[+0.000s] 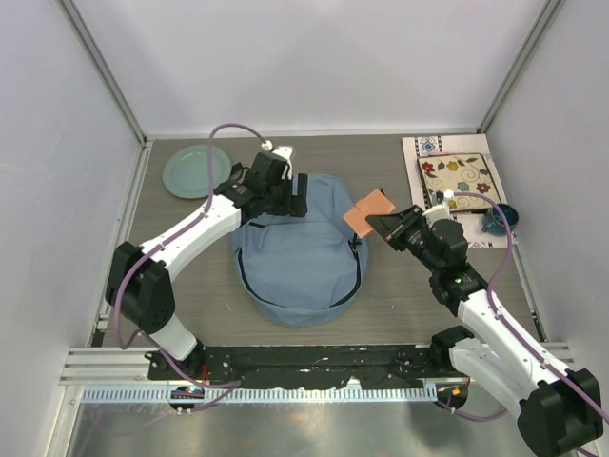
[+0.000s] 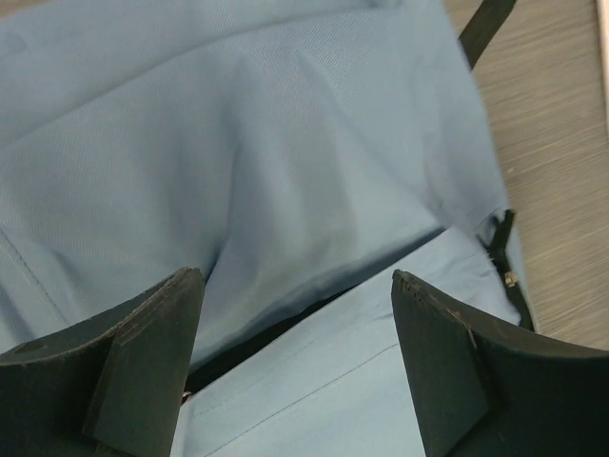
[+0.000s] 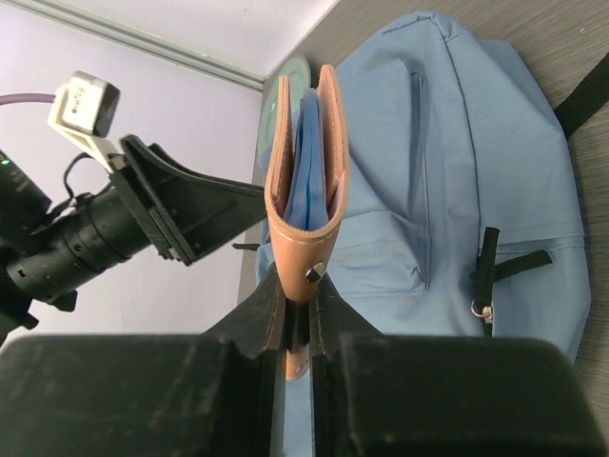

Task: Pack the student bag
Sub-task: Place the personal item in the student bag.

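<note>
early days in the packing, by the look of it. the student bag [image 1: 300, 257] lies flat on the bench [image 1: 400, 305], slumped and soft, and nothing shows going in yet. whether anything is already inside, i cannot tell.

the left fingers [image 2: 143, 362] stand wide apart and hold nothing. right below and between them is blue fabric, with a dark opening [image 2: 276, 328] running across between two folds. they hang just over the cloth; i cannot tell if the tips touch it. my read: they are lined up to pinch a flap and spread that mouth.

the right fingers [image 3: 249, 333] are clamped tight on a tan leather case [image 3: 304, 190], gripping its lower edge so it stands up past the tips, blue insert showing between its covers. beyond it lies the bag, pocket and zipper pull [image 3: 481, 309] in sight. from above, the case [image 1: 369, 209] hovers at the bag's edge, just ahead of those fingers, not in.

behind the right fingers sit a patterned mat [image 1: 461, 176] and a cup [image 1: 500, 217]; past the left fingers, a green plate [image 1: 195, 171]. so what is left: open the mouth, slide the case in, perhaps more.
</note>
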